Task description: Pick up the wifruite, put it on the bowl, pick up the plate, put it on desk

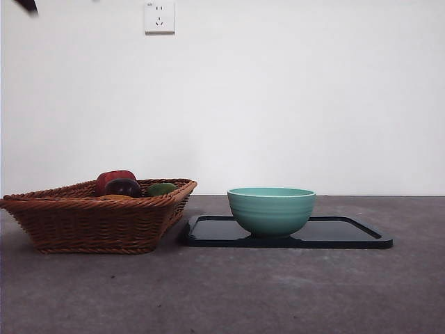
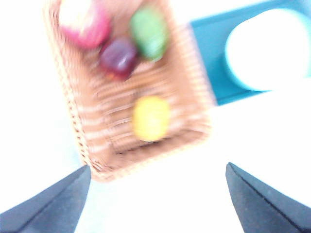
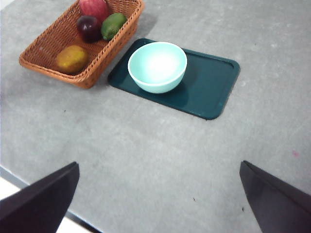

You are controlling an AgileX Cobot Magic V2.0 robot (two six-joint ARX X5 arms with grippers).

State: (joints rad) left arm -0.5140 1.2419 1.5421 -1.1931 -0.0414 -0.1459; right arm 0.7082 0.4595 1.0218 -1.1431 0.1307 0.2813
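The left gripper is seen with its 2 fingers spread wide apart; nothing is held or touched by them. It is hung above the basket, and its view is blurred and overexposed. The right gripper is likewise shown with its fingers far apart and empty, raised over bare counter well away from the basket.

4 fruits are held in the basket. The wifruite is lying alone at the basket's end farthest from the other 3 fruits. A red fruit, a dark purple fruit and a green fruit are clustered at the opposite end, close together. The wifruite cannot be clearly made out in the front view.

Just beside the basket, a dark tray is laid on the counter. The bowl is stood upright on the tray, at the tray's end nearer the basket, and is empty.
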